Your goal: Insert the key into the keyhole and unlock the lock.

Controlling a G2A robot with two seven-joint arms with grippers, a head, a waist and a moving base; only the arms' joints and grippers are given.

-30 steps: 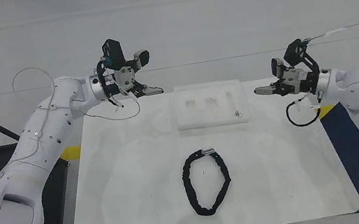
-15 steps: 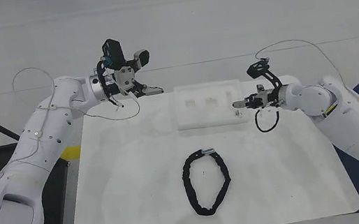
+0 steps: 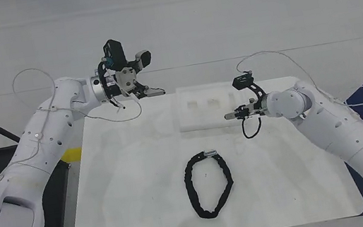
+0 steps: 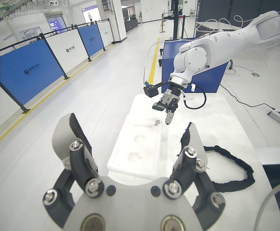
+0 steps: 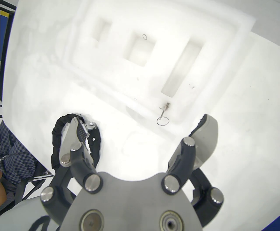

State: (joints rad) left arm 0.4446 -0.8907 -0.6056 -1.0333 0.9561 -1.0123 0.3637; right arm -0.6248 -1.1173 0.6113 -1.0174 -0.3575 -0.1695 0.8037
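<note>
Right wrist view: right gripper (image 5: 141,122) was wide open, empty, near key (image 5: 163,113) on foam tray (image 5: 54,54); left gripper (image 4: 131,123) open, empty.

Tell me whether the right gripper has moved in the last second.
Yes. The right gripper has swung in from clear of the foam tray's end to above that end, open by the key.

Right claw (image 5: 141,122), jaws spread, hangs over the foam tray (image 3: 212,106) with open room around the key (image 5: 162,114); chain lock (image 3: 209,184) lies well apart on bare tabletop (image 3: 299,181), left claw (image 3: 153,91) off the far corner
</note>
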